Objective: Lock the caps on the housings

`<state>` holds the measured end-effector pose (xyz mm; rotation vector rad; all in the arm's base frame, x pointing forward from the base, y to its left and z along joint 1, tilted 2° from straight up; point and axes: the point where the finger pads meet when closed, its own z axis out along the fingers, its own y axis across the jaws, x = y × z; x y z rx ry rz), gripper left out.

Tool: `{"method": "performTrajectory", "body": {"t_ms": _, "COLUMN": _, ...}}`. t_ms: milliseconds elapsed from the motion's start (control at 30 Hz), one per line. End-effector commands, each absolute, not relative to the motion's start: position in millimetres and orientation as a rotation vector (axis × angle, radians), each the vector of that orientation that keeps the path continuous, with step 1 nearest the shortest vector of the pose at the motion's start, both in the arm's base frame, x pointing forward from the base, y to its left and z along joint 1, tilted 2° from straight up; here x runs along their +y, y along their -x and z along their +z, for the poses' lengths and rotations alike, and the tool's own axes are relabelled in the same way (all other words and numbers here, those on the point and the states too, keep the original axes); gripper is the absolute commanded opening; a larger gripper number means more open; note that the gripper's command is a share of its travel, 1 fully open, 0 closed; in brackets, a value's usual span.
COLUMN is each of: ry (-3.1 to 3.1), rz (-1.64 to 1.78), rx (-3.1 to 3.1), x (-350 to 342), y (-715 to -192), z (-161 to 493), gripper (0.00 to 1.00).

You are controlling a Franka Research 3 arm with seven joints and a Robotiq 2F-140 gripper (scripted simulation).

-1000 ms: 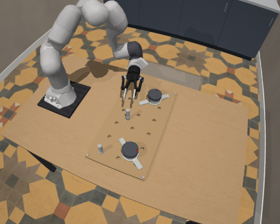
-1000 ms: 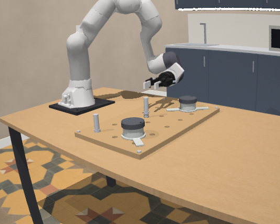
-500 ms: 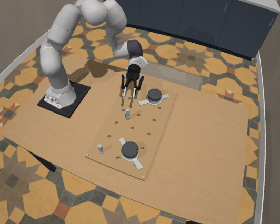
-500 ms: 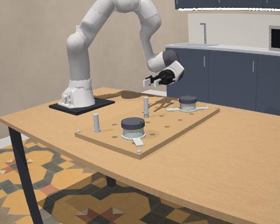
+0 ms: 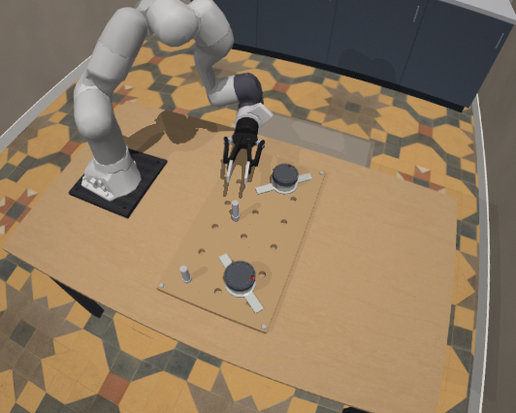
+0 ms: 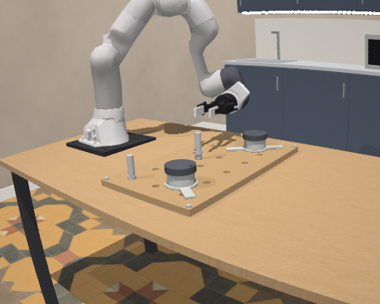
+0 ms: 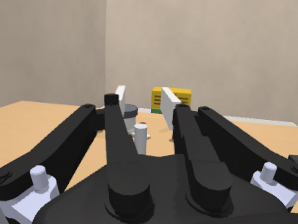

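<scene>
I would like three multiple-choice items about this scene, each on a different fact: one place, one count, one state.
1. Where is the robot's base plate?
A) on the floor
B) on the table
C) on the cabinets

2. How many upright metal pins stand on the board?
A) two
B) four
C) five

3. What is the state of the gripper?
A) closed on a cap
B) fingers touching each other
C) fingers apart, holding nothing

1 B: it lies on the wooden top.
2 A: one is near each housing.
3 C: a gap shows between its fingertips.
</scene>
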<state>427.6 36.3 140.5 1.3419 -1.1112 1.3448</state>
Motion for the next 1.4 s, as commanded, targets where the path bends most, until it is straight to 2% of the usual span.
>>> {"method": "performTrajectory", "body": {"t_ms": 0, "ry": -1.367, "rz": 1.319, "rx": -1.128, "x": 35.7, "y": -427.4, "z": 140.7, "gripper": 0.36}}
{"method": "performTrajectory", "body": {"t_ms": 1367, "ry": -1.828, "rz": 0.922, "rx": -1.514, "x": 36.4, "y": -427.2, "z": 140.6, "gripper": 0.36}}
